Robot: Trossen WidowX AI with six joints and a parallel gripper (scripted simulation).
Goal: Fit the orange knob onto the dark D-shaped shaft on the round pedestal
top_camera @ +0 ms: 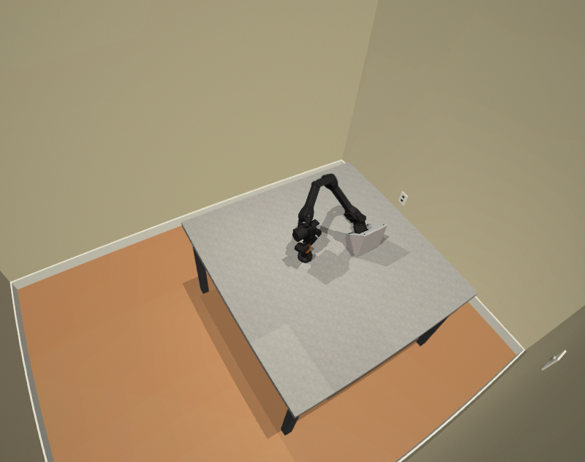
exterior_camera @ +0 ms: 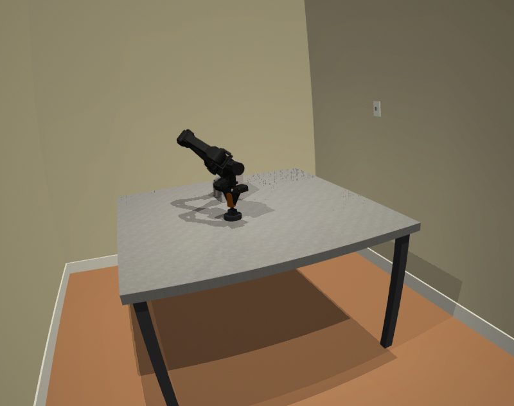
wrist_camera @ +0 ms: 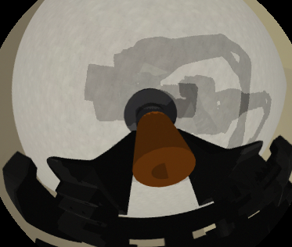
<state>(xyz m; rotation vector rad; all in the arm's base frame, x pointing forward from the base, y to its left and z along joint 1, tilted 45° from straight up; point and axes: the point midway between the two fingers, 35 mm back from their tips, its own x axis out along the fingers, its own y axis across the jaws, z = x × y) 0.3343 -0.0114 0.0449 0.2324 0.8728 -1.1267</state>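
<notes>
The orange knob (top_camera: 309, 245) (exterior_camera: 230, 199) (wrist_camera: 156, 134) is a tapered cylinder held between the fingers, leaning slightly in the exterior view. My gripper (top_camera: 307, 248) (exterior_camera: 230, 202) (wrist_camera: 155, 133) is shut on it, over the pedestal. The round dark pedestal (top_camera: 305, 258) (exterior_camera: 232, 216) (wrist_camera: 150, 95) stands on the table below. A narrower dark part (exterior_camera: 232, 210) shows between knob and pedestal in the exterior view, so the knob's lower end is above the pedestal's base. The shaft's flat side and any contact inside the knob are hidden.
The grey table (top_camera: 362, 318) (exterior_camera: 266, 248) carries the arm. A pale pinkish panelled block (top_camera: 370, 242) (exterior_camera: 240, 179) stands by the arm's base, behind the pedestal in the exterior view. The arm's shadows lie around the pedestal.
</notes>
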